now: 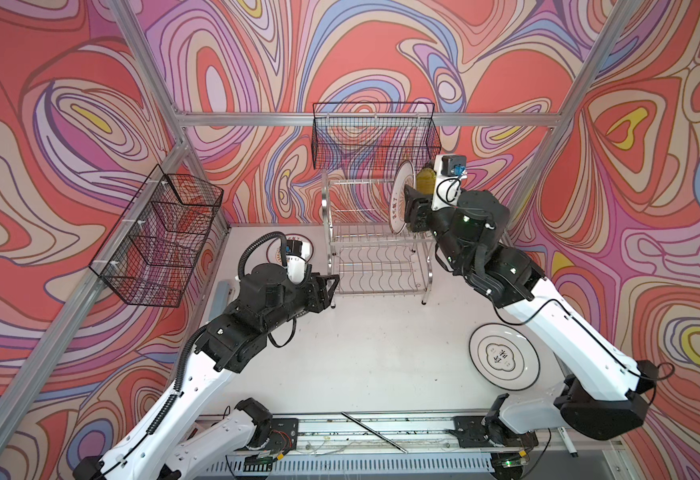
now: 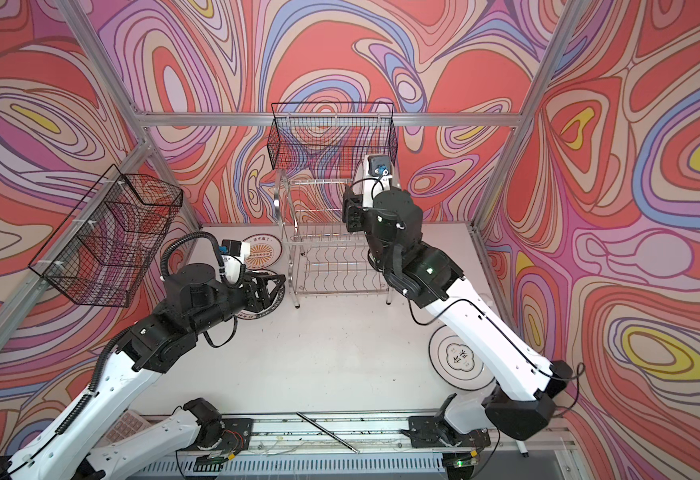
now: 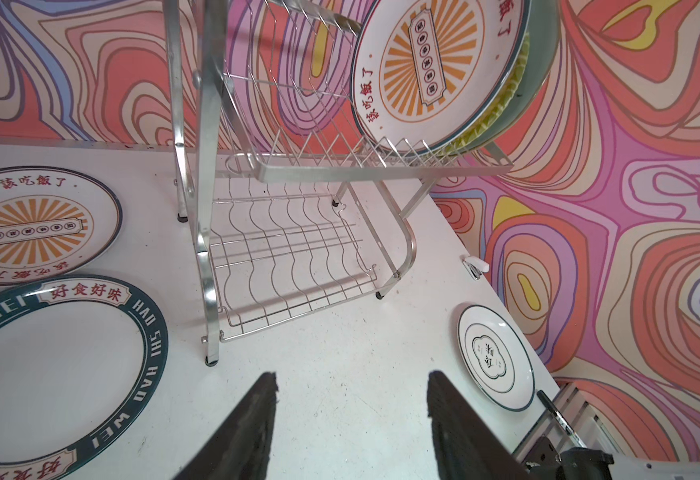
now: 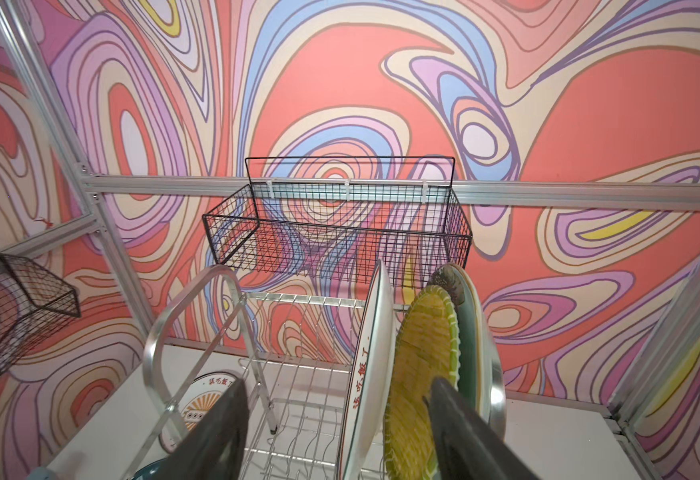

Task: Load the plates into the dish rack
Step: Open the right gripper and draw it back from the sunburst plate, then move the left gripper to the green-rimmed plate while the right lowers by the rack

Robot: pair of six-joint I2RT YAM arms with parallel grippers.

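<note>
The chrome dish rack (image 1: 377,249) (image 2: 331,249) stands at the back of the table. Three plates stand upright at its upper tier's right end: an orange-sunburst plate (image 4: 371,374) (image 3: 423,70), a yellow woven-look plate (image 4: 418,361) and a pale aqua plate (image 4: 470,332). My right gripper (image 4: 335,384) (image 1: 408,210) is open, with its fingers straddling the sunburst and yellow plates. Left of the rack, flat on the table, lie another sunburst plate (image 3: 28,224) and a green-rimmed lettered plate (image 3: 49,374). A black-ringed white plate (image 1: 504,357) (image 3: 495,357) lies front right. My left gripper (image 3: 353,376) (image 1: 329,286) hangs open and empty over the table, left of the rack.
A black mesh basket (image 1: 375,137) hangs on the back wall just above the rack, and another basket (image 1: 161,237) hangs on the left wall. A thin metal rod (image 1: 375,432) lies on the front rail. A marker pen (image 3: 556,411) lies near the black-ringed plate.
</note>
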